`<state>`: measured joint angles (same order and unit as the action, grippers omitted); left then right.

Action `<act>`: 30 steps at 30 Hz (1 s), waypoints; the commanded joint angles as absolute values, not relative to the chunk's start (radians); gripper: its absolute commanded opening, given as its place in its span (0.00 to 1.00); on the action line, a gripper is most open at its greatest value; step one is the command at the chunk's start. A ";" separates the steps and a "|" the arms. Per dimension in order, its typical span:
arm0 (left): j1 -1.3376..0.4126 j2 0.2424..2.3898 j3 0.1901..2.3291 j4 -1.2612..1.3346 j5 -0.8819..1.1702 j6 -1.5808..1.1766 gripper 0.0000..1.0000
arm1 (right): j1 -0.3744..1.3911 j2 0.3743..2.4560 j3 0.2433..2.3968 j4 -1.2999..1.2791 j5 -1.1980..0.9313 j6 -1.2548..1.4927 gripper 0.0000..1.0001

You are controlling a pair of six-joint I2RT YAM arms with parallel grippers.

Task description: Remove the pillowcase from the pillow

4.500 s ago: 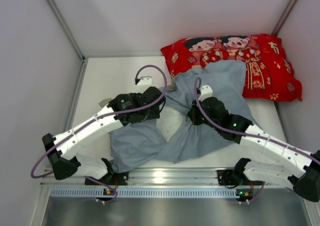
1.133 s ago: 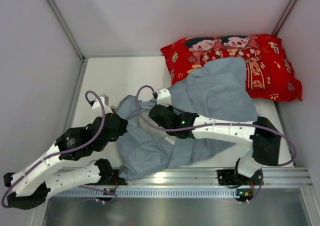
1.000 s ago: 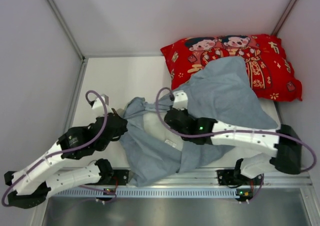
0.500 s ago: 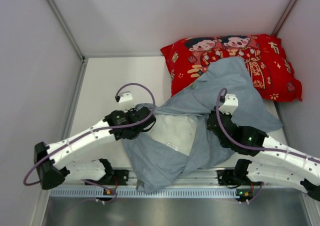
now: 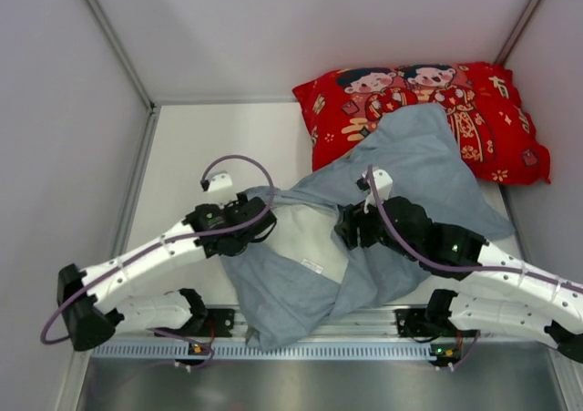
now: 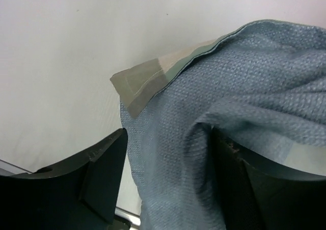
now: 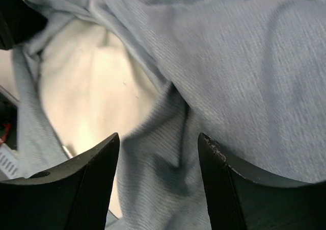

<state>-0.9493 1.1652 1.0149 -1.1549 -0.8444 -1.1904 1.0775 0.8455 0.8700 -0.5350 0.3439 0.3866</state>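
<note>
- The pillowcase [image 5: 414, 169] lies across the middle of the table [image 5: 205, 147], blue-grey reverse outward, crumpled and spread from the near edge to the far right.
- Its far end lies over the lower left part of a red cartoon-print pillow [image 5: 483, 92] that sits in the far right corner.
- The pillow [image 5: 305, 233] is still partly inside the case. A plain white patch shows through the opened mouth at the centre, with blue-grey cloth around it on all sides. A small tag [image 5: 315, 266] sits at the near edge of that patch.
- The left gripper [image 5: 261, 221] is at the left rim of the opening. In the left wrist view its two dark fingers [image 6: 102, 176] stand apart, and bunched blue-grey cloth [image 6: 229, 87] touches only the right one. The cloth is not pinched.
- In the same view a corner of the case is turned over, showing a sage-green and cream hem [image 6: 145, 82] lying on the white tabletop.
- The right gripper [image 5: 349, 231] is at the right rim of the opening, just beside the white patch. In the right wrist view its jaws stand apart, with a ridge of cloth [image 7: 244, 61] below the gap and the white pillow [image 7: 86, 92] to the left. It has hold of nothing.
</note>
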 commanded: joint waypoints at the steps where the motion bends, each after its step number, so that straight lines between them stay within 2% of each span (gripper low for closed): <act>1: -0.946 1.001 0.970 -1.114 -0.790 -1.166 0.72 | 1.085 0.876 0.954 -0.439 0.256 0.328 0.61; 5: -0.946 0.875 0.945 -1.049 -0.738 -1.064 0.76 | 1.086 0.902 0.946 -0.423 0.245 0.334 0.61; 10: -0.946 0.816 0.914 -0.876 -0.658 -0.976 0.77 | 1.086 0.916 0.916 -0.391 0.216 0.353 0.61; 17: -0.946 0.939 0.916 -0.836 -0.608 -0.945 0.77 | 1.088 0.881 0.900 -0.403 0.225 0.354 0.61; 22: -0.946 1.008 0.899 -0.913 -0.669 -1.031 0.75 | 1.086 0.896 0.929 -0.397 0.209 0.351 0.60; 25: -0.946 0.990 0.879 -0.980 -0.692 -1.087 0.64 | 1.086 0.965 0.978 -0.381 0.169 0.341 0.61; 26: -0.946 0.979 0.871 -0.998 -0.695 -1.095 0.49 | 1.088 1.004 0.991 -0.373 0.151 0.334 0.60; 29: -0.946 0.901 0.850 -1.009 -0.696 -1.121 0.24 | 1.098 1.072 1.055 -0.347 0.124 0.333 0.61; 30: -0.945 0.873 0.844 -1.005 -0.696 -1.127 0.12 | 1.101 1.118 1.072 -0.341 0.117 0.333 0.61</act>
